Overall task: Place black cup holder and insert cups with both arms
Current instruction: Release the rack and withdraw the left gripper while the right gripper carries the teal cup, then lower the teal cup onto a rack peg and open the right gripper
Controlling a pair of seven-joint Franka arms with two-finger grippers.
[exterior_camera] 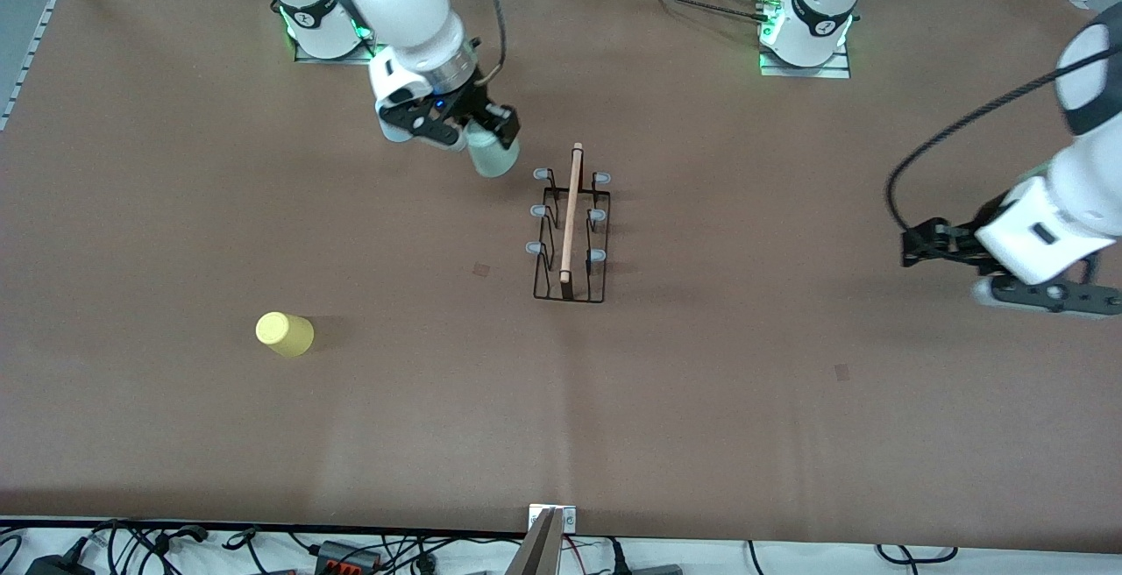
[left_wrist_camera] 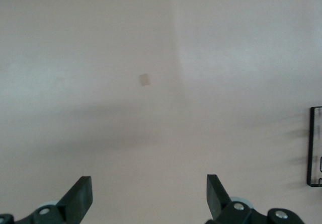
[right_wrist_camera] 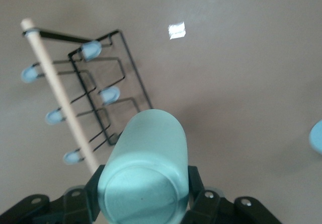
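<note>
Mid-table, wire-framed black cup holder (exterior_camera: 571, 237)

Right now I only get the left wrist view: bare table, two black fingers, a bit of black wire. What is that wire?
Observer: It belongs to the black cup holder, standing mid-table with all its prongs bare.
Operator: Is the other arm doing anything?
Observer: The right gripper holds a pale green cup above the table beside the holder.
Operator: Any more cups?
Observer: A yellow cup stands upside down toward the right arm's end.
</note>
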